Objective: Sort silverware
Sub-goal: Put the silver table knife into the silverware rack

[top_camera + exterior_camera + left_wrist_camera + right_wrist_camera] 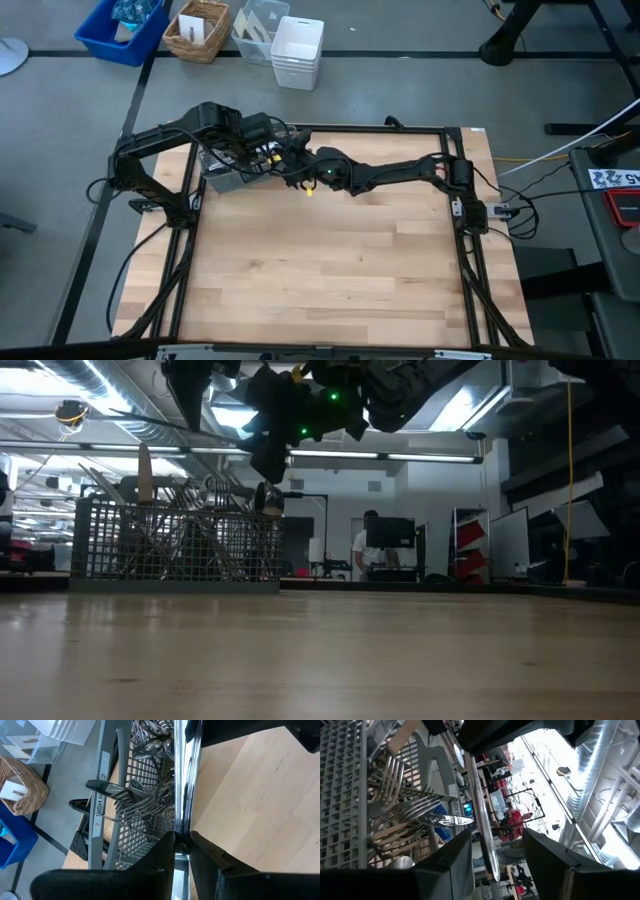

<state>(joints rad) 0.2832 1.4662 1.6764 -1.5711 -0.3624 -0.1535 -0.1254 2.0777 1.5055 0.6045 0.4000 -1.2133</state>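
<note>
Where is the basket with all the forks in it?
In the high view the grey wire caddy sits at the table's far left corner, under the left gripper.

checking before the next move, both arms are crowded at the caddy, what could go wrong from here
1. The left gripper pinches a knife by a thin edge only; it might twist or slip out.
2. The right gripper stands open around that same knife; if either arm shifts, the blade could get knocked, or the arms could bump.
3. The wire-mesh caddy is crowded with forks leaning at angles, so a lowered knife may snag on them.
</note>
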